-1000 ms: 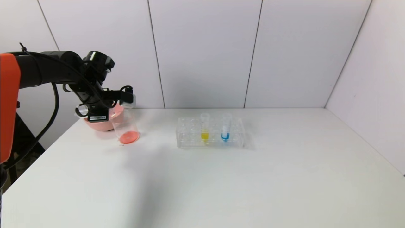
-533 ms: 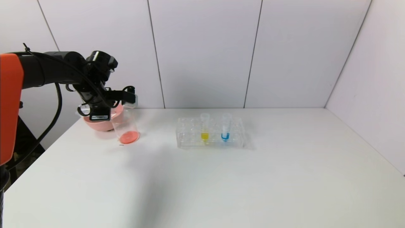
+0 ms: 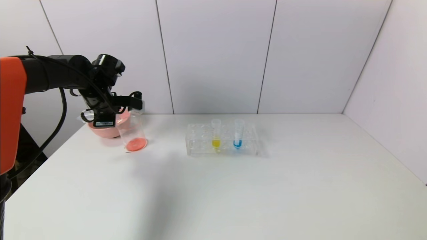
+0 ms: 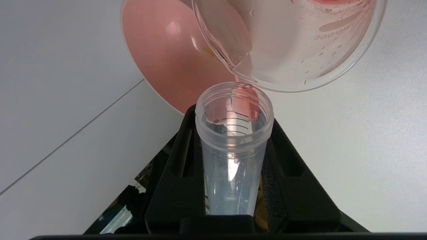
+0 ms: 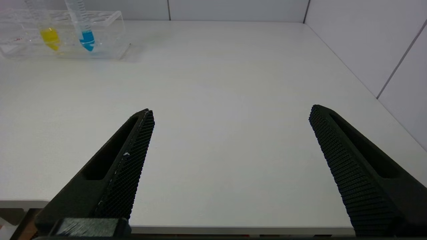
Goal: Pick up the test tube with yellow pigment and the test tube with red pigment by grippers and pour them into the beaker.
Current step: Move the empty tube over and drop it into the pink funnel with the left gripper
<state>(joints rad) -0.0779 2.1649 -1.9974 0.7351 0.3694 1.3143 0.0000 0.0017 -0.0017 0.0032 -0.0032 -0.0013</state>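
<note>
Red-pigment test tube, nearly emptied, sits clenched in your left gripper, tipped at the beaker rim beside the pink bowl; your right gripper gapes idle.

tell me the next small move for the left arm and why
Probably hold the tilt a moment longer. The left pincer grips the test tube with red pigment, tipped at the beaker rim, and a red drop clings inside its mouth. Red liquid already sits in the beaker, while the test tube with yellow pigment waits in the rack.
</note>
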